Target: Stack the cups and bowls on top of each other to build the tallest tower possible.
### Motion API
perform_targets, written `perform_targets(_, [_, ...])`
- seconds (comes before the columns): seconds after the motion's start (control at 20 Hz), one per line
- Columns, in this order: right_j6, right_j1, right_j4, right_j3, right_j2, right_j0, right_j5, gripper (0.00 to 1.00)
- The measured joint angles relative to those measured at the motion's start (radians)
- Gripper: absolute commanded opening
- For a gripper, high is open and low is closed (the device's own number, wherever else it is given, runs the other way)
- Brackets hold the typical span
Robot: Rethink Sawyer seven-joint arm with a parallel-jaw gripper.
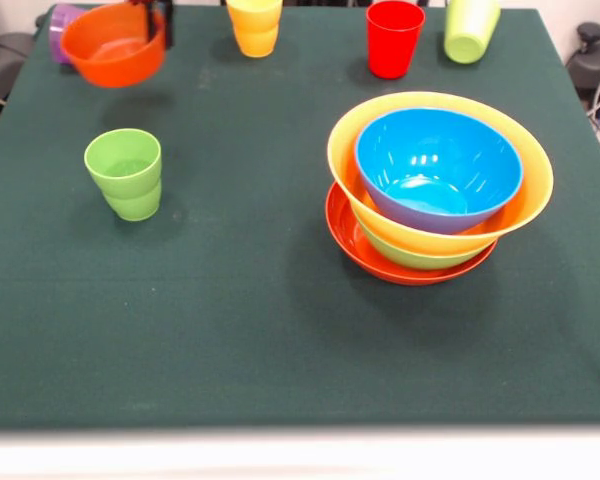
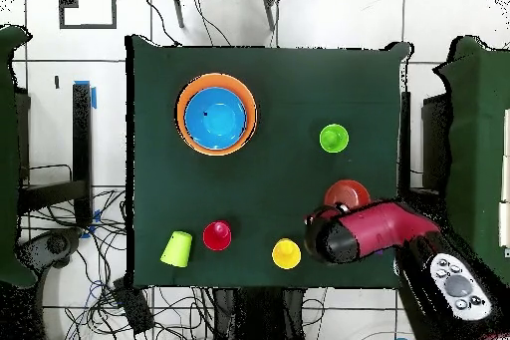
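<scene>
Up front, the gripper (image 1: 161, 22) clamps the small orange bowl (image 1: 115, 45) by its rim, lifted off the table (image 1: 280, 340), well apart from the tower (image 1: 438, 185) that presumably awaits it. From overhead, the arm (image 2: 374, 231) hides the fingers; the bowl peeks out just beyond.

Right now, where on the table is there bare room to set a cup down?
The widest bare patch is the near strip of cloth below the green cup and the bowl stack. The middle between them is also free. The far edge is crowded: small orange bowl, yellow cup, red cup, tipped green cup.
</scene>
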Motion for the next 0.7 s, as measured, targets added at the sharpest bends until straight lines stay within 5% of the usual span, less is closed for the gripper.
perform_targets(0.35, [0.030,-0.101,0.093,0.003,-0.044,0.287,0.033,0.00])
perform_targets(0.7, [0.153,-0.136,0.192,0.000,-0.100,0.502,0.033,0.00])
